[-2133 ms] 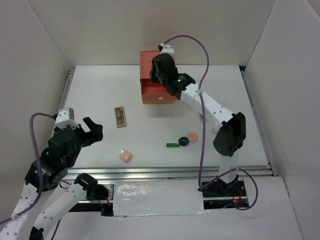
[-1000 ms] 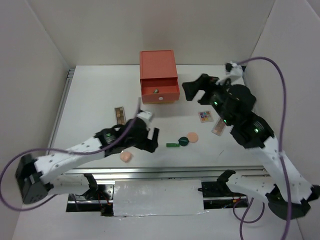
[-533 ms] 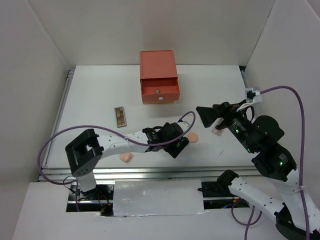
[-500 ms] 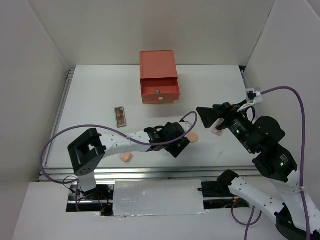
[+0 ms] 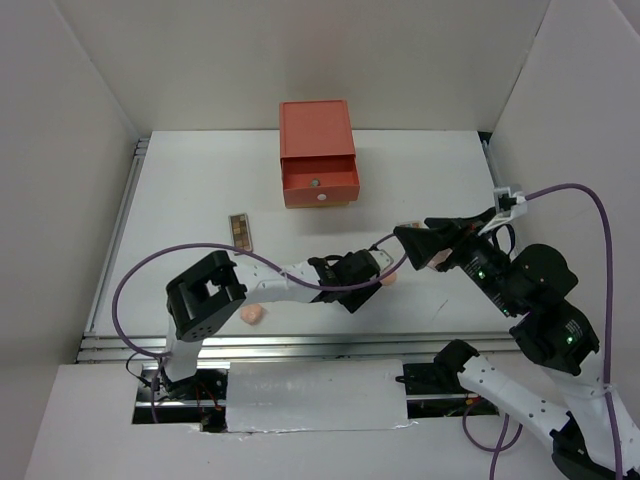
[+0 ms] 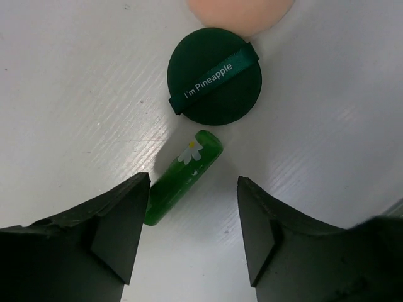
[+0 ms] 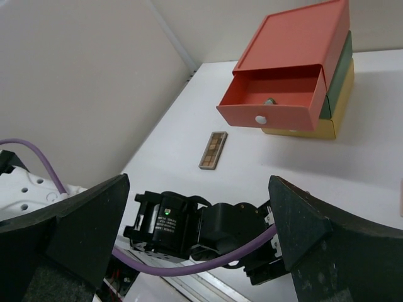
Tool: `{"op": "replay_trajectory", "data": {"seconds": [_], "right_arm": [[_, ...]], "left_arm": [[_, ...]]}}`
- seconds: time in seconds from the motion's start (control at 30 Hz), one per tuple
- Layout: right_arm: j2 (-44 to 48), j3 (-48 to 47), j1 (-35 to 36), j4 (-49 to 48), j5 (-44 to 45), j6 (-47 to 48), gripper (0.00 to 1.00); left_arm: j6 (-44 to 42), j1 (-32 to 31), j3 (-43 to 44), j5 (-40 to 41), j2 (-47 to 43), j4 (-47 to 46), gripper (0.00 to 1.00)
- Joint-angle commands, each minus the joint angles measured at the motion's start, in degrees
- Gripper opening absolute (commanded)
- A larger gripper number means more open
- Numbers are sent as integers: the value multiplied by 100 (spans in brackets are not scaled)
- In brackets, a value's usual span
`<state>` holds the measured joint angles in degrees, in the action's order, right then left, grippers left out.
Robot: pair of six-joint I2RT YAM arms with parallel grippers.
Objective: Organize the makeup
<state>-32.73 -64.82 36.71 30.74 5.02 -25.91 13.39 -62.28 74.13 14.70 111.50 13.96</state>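
Palette (image 5: 240, 232) sits far left on the counter (image 5: 180, 200), 1 puff (image 5: 252, 314) by the front edge. In the centre, the left fingers (image 6: 119, 220) are wide open and empty, straddling the green tube (image 6: 182, 177). The compact (image 6: 214, 74) lies just past it, the 2nd puff (image 6: 239, 9) beyond. Right fingers (image 7: 82, 220) are spread wide, holding nothing.

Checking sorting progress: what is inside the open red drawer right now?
The red drawer is pulled open and holds one small object, too small to identify. In the right wrist view its front panel hides the floor nearest the knob.
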Motion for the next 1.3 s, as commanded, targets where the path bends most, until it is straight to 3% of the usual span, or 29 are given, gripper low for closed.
{"op": "replay_trajectory", "data": {"seconds": [0.0, 0.13, 0.23, 0.37, 0.63, 0.77, 0.9, 1.07, 1.27], "right_arm": [[109, 13, -23, -103, -141, 60, 100], [188, -5, -23, -68, -141, 42, 100], [206, -57, -15, -42, -132, 51, 100], [214, -119, -15, -51, -141, 51, 100], [197, -32, -15, -191, 17, 7, 99], [188, 83, -15, -393, -71, 51, 99], [83, 197, -23, -560, -194, 86, 99], [-93, 294, -23, -552, -299, 139, 98], [-93, 478, -15, -482, -475, 165, 98]], "left_arm": [[-73, 49, -152, 95, 21, -288, 69], [58, 67, -434, 60, -93, -376, 39], [243, 58, -802, 86, -409, -455, 24], [498, 23, -1329, 348, -1252, -376, 14], [-98, -74, -1033, 235, -3378, 150, 13], [-661, 57, -313, 1271, -3592, 564, 15], [-1276, 620, 459, 1474, -3119, 442, 14], [-1944, 1490, 1567, 825, -2162, 362, 14], [-2349, 2158, 3177, 306, -1000, 950, 16]]}}
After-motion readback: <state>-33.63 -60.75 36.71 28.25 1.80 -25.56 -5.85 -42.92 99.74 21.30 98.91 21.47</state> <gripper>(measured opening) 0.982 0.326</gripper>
